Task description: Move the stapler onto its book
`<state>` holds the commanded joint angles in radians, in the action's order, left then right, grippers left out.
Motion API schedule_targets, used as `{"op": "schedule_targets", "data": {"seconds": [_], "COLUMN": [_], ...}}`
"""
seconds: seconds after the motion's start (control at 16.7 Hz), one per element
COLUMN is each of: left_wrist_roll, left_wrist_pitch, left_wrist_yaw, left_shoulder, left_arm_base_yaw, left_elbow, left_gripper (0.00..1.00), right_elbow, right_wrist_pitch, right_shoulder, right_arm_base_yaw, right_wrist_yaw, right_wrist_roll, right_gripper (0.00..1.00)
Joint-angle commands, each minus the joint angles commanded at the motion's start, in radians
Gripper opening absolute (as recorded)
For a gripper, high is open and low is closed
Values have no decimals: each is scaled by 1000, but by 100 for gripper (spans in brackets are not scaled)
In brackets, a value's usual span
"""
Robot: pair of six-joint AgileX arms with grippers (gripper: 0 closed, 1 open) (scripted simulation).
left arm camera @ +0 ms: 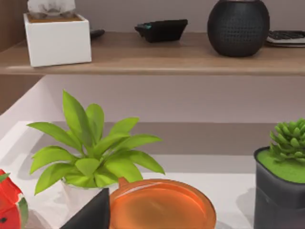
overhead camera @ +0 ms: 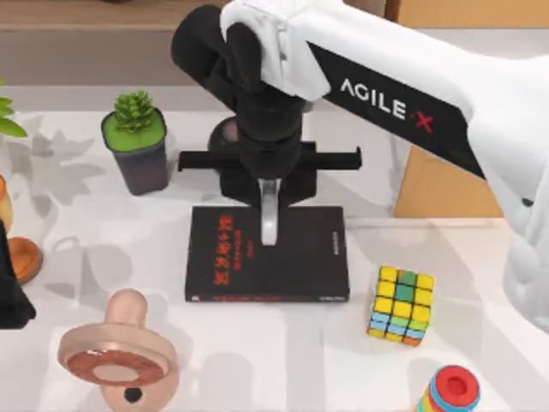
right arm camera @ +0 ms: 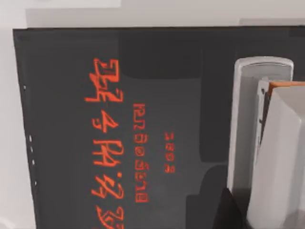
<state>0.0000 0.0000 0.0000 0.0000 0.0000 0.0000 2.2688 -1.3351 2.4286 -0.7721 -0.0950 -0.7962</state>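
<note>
The book (overhead camera: 267,255) lies flat on the table (overhead camera: 283,352) at centre, red lettering up. The stapler (overhead camera: 269,212) stands over the book's far half, its rounded end at mid-cover. The right gripper (overhead camera: 269,184) is above the far edge, fingers clamped on the stapler. The left arm sits parked at the table's left edge.

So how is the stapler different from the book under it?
The stapler is pale grey-white, while the book is black with red lettering. The stapler is a slim, narrow bar with a rounded end; the book is a wide, flat rectangle, much bigger. The stapler sits under the right gripper over the cover's far part, while the book lies flat on the table. Both line up with the book's short side.
</note>
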Motion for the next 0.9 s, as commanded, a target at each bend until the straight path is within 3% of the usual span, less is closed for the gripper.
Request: {"op": "schedule_targets", "data": {"seconds": [0.9], "left_wrist_roll": [0], "left_wrist_pitch": [0], "left_wrist_yaw": [0], "left_shoulder": [0], "left_arm_base_yaw": [0], "left_elbow": [0], "left_gripper": [100], "right_elbow": [-111], "right_wrist_pitch": [110], "right_shoulder": [20], "right_arm_base_yaw": [-10], "right_wrist_yaw": [3], "right_wrist_roll": [-8], "right_gripper": [0]}}
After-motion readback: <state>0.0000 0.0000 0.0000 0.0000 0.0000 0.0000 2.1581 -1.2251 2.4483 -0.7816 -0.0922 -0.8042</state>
